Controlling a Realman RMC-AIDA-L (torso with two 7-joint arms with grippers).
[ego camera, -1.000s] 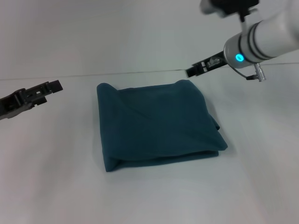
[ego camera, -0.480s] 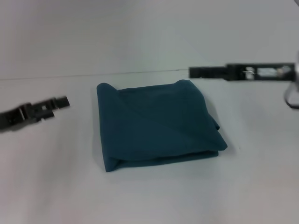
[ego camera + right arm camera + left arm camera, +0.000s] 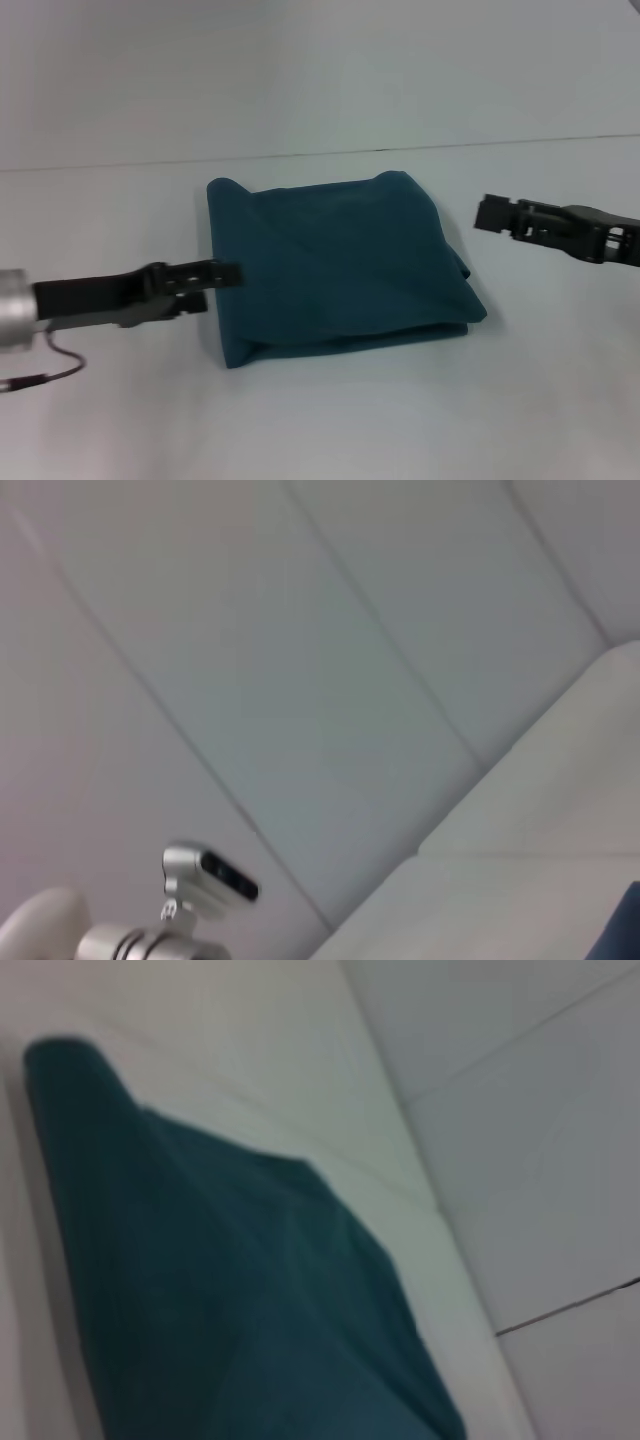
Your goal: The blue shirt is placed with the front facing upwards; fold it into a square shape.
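Observation:
The blue shirt lies folded into a rough square in the middle of the white table, plain teal side up, with soft creases and its lettering hidden. My left gripper reaches in from the left and hangs at the shirt's left edge, holding nothing. My right gripper is just off the shirt's right side, apart from it and holding nothing. The left wrist view shows the shirt close up. In the right wrist view only a corner of the shirt shows.
The table's far edge meets a pale wall right behind the shirt. Bare white tabletop surrounds the shirt on every side. The right wrist view shows wall panels and a silver arm part.
My left gripper has swung right and toward the front, from well left of the shirt to its left edge. My right gripper moved from behind the far right corner to beside the right side.

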